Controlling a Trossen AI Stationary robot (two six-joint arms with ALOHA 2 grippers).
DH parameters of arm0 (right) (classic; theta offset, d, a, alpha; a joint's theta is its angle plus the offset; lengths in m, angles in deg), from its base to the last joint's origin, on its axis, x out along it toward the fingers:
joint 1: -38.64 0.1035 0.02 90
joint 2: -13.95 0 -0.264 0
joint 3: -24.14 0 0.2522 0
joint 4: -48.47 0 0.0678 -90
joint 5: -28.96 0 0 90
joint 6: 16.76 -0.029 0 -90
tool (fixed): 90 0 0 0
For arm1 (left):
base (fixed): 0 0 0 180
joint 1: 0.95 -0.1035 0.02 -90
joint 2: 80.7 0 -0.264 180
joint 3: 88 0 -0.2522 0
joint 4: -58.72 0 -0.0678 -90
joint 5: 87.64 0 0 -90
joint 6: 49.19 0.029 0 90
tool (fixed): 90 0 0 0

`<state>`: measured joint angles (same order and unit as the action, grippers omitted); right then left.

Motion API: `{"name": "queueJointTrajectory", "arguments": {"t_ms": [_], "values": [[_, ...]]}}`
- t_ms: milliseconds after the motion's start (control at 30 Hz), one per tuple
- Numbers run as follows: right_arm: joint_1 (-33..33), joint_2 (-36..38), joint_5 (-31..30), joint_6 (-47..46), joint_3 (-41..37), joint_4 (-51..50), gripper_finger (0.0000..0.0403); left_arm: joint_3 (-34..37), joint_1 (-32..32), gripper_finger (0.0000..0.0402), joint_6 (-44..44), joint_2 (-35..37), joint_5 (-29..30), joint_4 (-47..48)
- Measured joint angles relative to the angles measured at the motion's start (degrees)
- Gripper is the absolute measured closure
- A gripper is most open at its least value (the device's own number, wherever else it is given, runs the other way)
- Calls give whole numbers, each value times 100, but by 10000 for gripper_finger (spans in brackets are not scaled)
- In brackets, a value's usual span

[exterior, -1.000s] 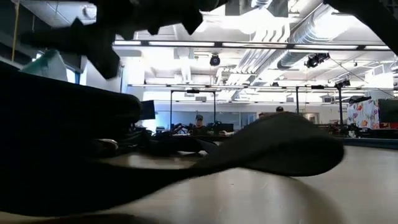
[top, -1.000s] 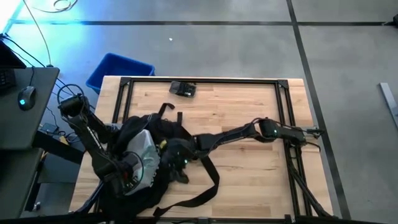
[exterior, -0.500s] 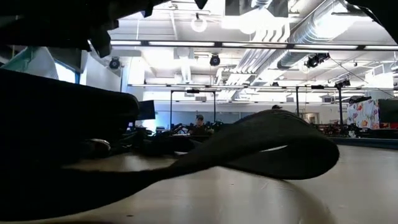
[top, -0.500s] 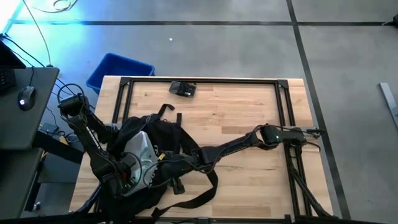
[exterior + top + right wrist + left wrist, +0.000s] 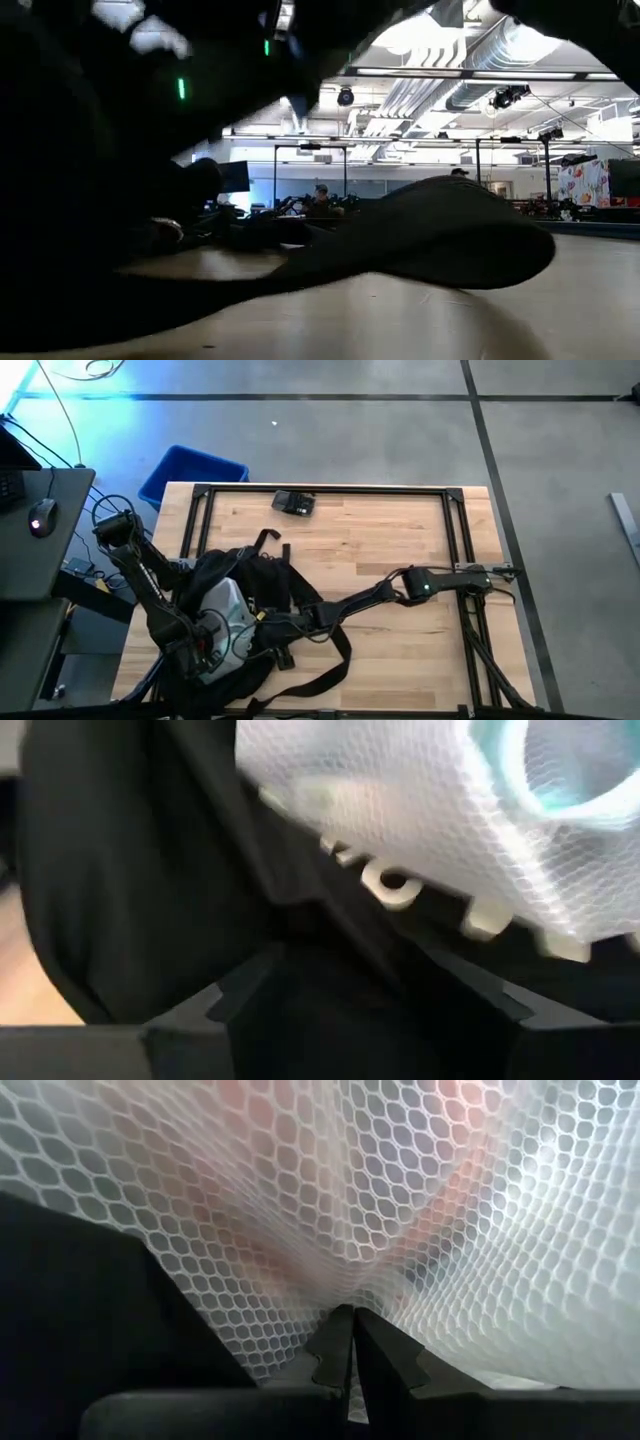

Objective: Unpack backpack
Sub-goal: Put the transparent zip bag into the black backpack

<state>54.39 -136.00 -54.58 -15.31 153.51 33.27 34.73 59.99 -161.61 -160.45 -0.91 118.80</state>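
Note:
The black backpack point(image 5: 262, 575) lies on the near left part of the table, its long straps point(image 5: 335, 660) trailing toward the near edge. A white mesh panel point(image 5: 225, 610) shows on its top. My left gripper point(image 5: 205, 648) stands over that panel, shut on the mesh point(image 5: 300, 1200). My right gripper point(image 5: 268, 622) reaches in from the right, low on the backpack beside the mesh. Its fingers stand open point(image 5: 350, 1010) around black fabric point(image 5: 130, 890), just below white lettering point(image 5: 385, 885). In the low view a strap loop point(image 5: 440, 230) arches over the tabletop. My left gripper pinches the white mesh point(image 5: 352, 1295) between its two shut fingertips point(image 5: 335, 1345), coming from above and pointing down. The mesh puckers in toward the fingertips and is drawn taut around them. My right gripper has black backpack fabric between its open fingers point(image 5: 215, 1005); whether they touch it I cannot tell.
A small black object point(image 5: 294, 502) lies at the table's far edge. A black frame point(image 5: 455, 540) runs round the tabletop. A blue bin point(image 5: 190, 475) stands on the floor beyond the far left corner. Bare wood point(image 5: 390, 530) lies to the right of the backpack.
My right gripper has sunk, tipping and rolling as it went, until it lies low on the backpack beside the white mesh. The strap loop in the low view has shifted a little. My left gripper keeps its hold on the mesh.

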Motion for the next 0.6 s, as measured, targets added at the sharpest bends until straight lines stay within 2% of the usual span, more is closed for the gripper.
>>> {"name": "queueJointTrajectory", "arguments": {"t_ms": [100,167,267,400,433,533,600], "values": [[26,-48,-34,217,37,-420,201,-2,-24,401,-2,0,55,-52],[78,-48,-322,358,41,-732,215,-2,-32,401,-4,0,132,-90],[143,-44,-676,492,41,-1062,262,-2,-65,401,-3,0,220,-201],[253,53,-1083,177,31,-1415,370,-3,-105,401,-6,2,411,-221],[278,123,-1153,55,16,-1599,386,-4,-107,401,-4,2,499,-237],[382,492,-1546,-190,-24,-2019,398,-9,-136,401,-7,2,699,-270],[403,811,-1842,-4,-62,-2460,401,-9,-137,401,-4,2,942,-366]]}}
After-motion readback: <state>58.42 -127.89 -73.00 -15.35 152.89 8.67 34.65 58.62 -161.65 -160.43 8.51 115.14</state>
